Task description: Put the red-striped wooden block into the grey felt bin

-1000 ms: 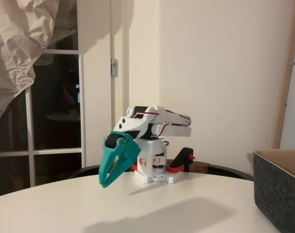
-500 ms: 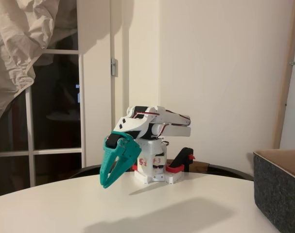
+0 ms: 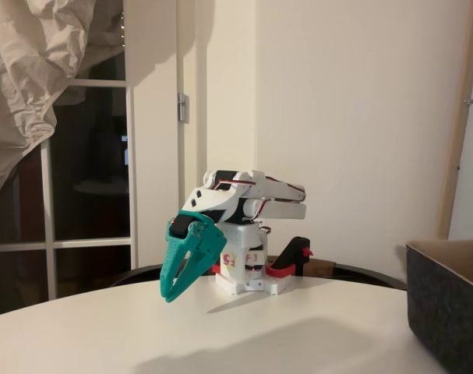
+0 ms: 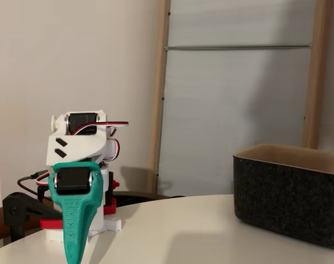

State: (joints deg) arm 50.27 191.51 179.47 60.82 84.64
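Grey felt comes nearest to us: the grey felt bin (image 3: 446, 308) stands at the right edge of the white round table (image 3: 220, 335) in both fixed views, its tan inner wall showing above the dark speckled side (image 4: 290, 192). The table top between the bin and the arm looks bare. Further back, the teal gripper (image 3: 172, 292) juts out nearly level from the folded white arm (image 3: 252, 195), its tip a hand's width above the table, well apart from the bin. Its fingers look drawn together with nothing between them, so we read the claw as clenched and empty. Behind it sits the arm's white base (image 3: 244, 269) with a black and red clamp (image 3: 294, 261), then the wall, a glazed door and a hanging cloth.

We cannot find the red-striped wooden block in either view, so we cannot say where it lies. We judge the task to be at its very start, arm at rest. The next move calls for unfolding the arm, releasing the claw, and first locating the block before any reach
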